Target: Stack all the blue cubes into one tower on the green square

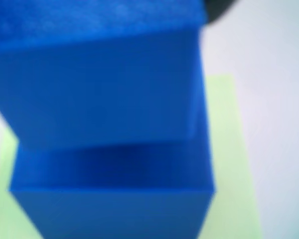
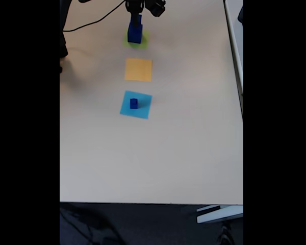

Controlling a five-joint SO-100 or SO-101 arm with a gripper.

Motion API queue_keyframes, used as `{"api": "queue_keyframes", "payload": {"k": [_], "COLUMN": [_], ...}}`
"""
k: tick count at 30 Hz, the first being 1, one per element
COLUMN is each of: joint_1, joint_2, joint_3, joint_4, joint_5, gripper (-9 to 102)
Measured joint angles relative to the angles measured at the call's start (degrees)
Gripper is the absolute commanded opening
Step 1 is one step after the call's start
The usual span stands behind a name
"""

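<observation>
Two blue cubes form a stack on the green square (image 2: pixel 143 40) at the far end of the table. The lower cube (image 2: pixel 134 35) rests on the square, and the upper cube (image 2: pixel 136 22) sits on or just above it. My gripper (image 2: pixel 136 16) comes down from the top edge and looks shut on the upper cube. In the wrist view the upper cube (image 1: pixel 99 84) is very close and blurred, slightly offset over the lower cube (image 1: pixel 114 199), with the green square (image 1: pixel 229 164) around them. A small blue cube (image 2: pixel 134 103) stands on the light-blue square (image 2: pixel 143 109).
An orange square (image 2: pixel 138 70) lies between the green and light-blue squares. A black cable (image 2: pixel 92 23) runs across the table's far left. The table edge (image 2: pixel 234 61) is at the right, with wide bare tabletop toward the near side.
</observation>
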Motion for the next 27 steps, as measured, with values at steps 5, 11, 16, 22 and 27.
{"api": "queue_keyframes", "payload": {"k": [5,11,16,22,27], "joint_1": [-0.4,-0.4,-0.4,-0.4,-0.4], "joint_2": [-1.1,-1.3,-1.3,-1.3,-1.3], "joint_3": [-0.4,-0.4,-0.4,-0.4,-0.4], "joint_4": [-0.5,-1.4,-1.4,-1.4,-1.4], "joint_5": [0.8,1.0,1.0,1.0,1.0], "gripper": [15,16,16,16,16]}}
